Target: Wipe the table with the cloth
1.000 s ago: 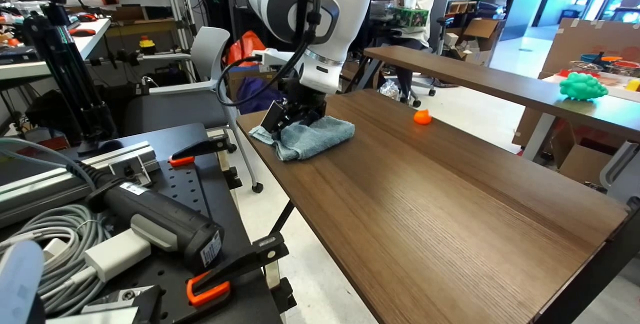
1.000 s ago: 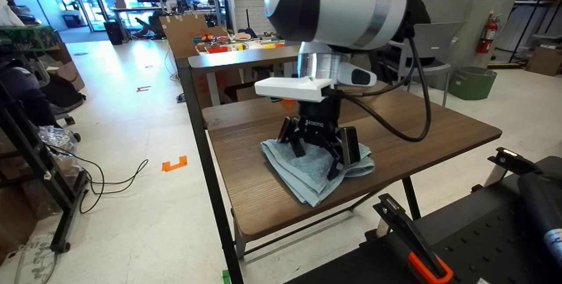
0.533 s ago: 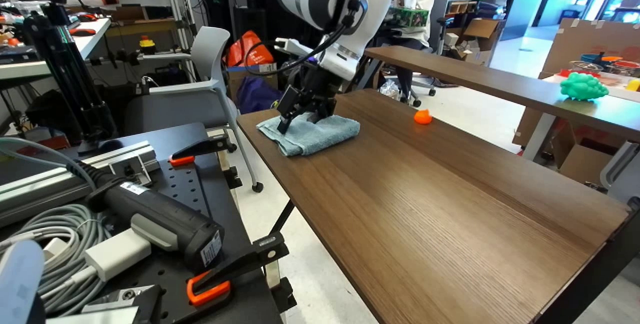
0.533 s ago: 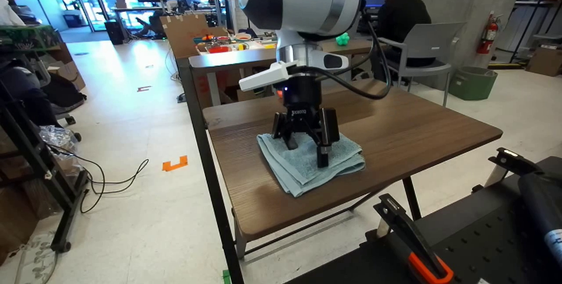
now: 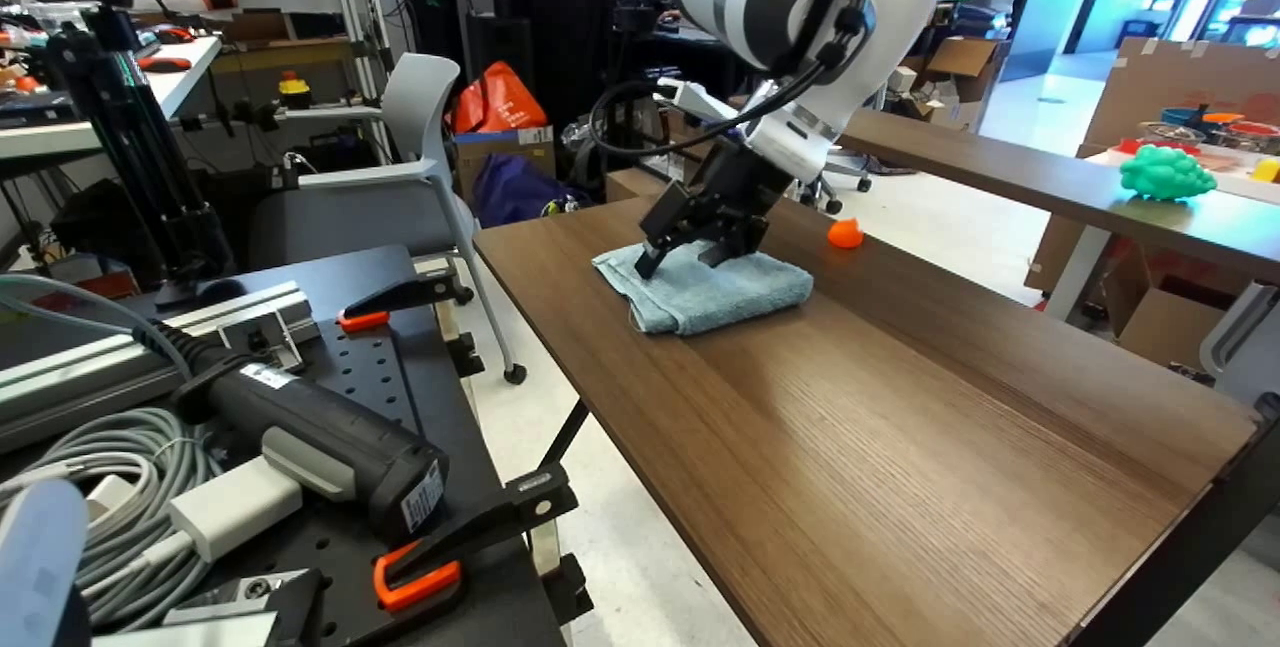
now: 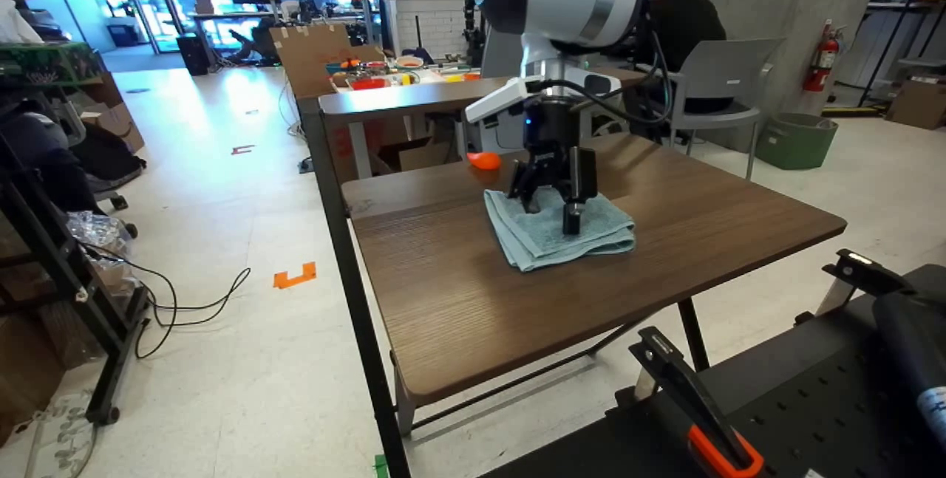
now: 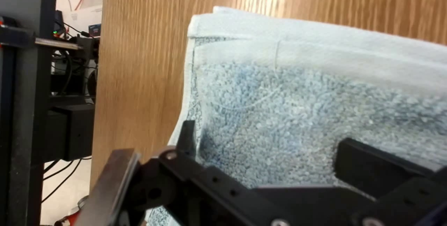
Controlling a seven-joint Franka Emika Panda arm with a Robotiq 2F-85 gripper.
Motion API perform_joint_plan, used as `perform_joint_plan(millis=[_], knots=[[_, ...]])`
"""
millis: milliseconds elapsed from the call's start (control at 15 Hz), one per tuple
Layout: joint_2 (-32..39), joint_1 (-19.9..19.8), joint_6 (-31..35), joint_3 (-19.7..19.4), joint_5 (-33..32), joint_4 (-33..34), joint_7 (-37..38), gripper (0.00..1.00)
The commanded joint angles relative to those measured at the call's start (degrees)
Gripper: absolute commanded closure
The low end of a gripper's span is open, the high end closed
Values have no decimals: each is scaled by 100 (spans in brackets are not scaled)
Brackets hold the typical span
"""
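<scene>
The light blue-grey cloth (image 5: 735,297) lies folded and fairly flat on the dark brown table (image 5: 860,447). It also shows in an exterior view (image 6: 528,234) and in the wrist view (image 7: 279,107). The table's wood grain shows in an exterior view (image 6: 443,301) and in the wrist view (image 7: 146,62). My gripper (image 5: 680,262) points down onto the cloth, tilted, with its fingers spread wide. In an exterior view the gripper (image 6: 551,219) rests its fingertips on the cloth's top. In the wrist view the gripper (image 7: 266,138) has only flat cloth between its fingers, not pinched.
A small orange object (image 5: 845,234) lies on the table near its far edge, behind the cloth in an exterior view (image 6: 484,160). A second table (image 5: 960,152) stands alongside. A black cart (image 5: 400,367) with clamps and tools stands beside the table's near edge.
My gripper and the cloth under it have slid together across the table, away from its end edge and closer to the orange object. The fingers stay spread; the cloth lies flatter than one second ago.
</scene>
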Motion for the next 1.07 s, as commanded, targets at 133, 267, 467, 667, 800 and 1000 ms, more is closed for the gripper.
perform_joint_plan(millis=[133,267,467,667,800,1000], knots=[[-145,-686,131,-253,342,-256,-191,0],[-616,-911,706,-248,639,-864,-437,0],[-1344,-1265,1475,-127,1278,-1764,-1031,0],[-2138,-1568,1817,-4,2076,-2593,-1715,0],[-1669,-1340,1524,-267,1992,-2002,-1526,0],[-2236,-1403,1576,-297,2295,-2569,-1766,0]])
